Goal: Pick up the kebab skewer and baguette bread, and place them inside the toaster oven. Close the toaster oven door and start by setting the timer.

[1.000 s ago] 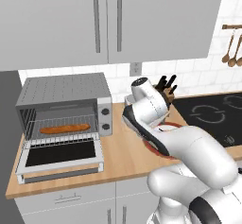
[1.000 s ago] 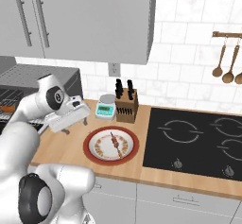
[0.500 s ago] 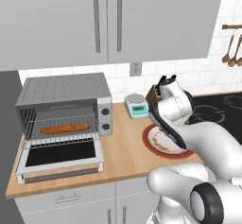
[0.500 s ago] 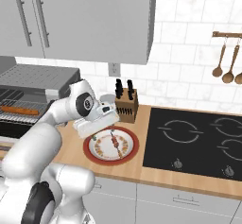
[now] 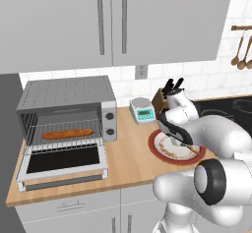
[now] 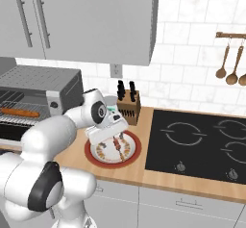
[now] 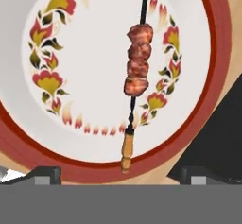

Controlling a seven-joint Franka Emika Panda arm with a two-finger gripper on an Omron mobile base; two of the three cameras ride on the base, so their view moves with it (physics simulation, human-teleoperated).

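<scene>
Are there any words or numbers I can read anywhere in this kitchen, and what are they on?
No words or numbers can be read here.
Kitchen scale: it has a small green display, too small to read.
Toaster oven: any marks by its knobs are too blurred to read.
Plate: painted flowers, no letters.

so the arm has swung away from the toaster oven (image 5: 66, 116) side of the counter and over toward the stove end. the gripper (image 6: 115, 136) now hangs low right above the red plate (image 6: 135, 147), jaws spread wide, with the kebab skewer (image 7: 137, 62) lying straight under it. a second ago it was beside the oven, nowhere near the plate.
</scene>
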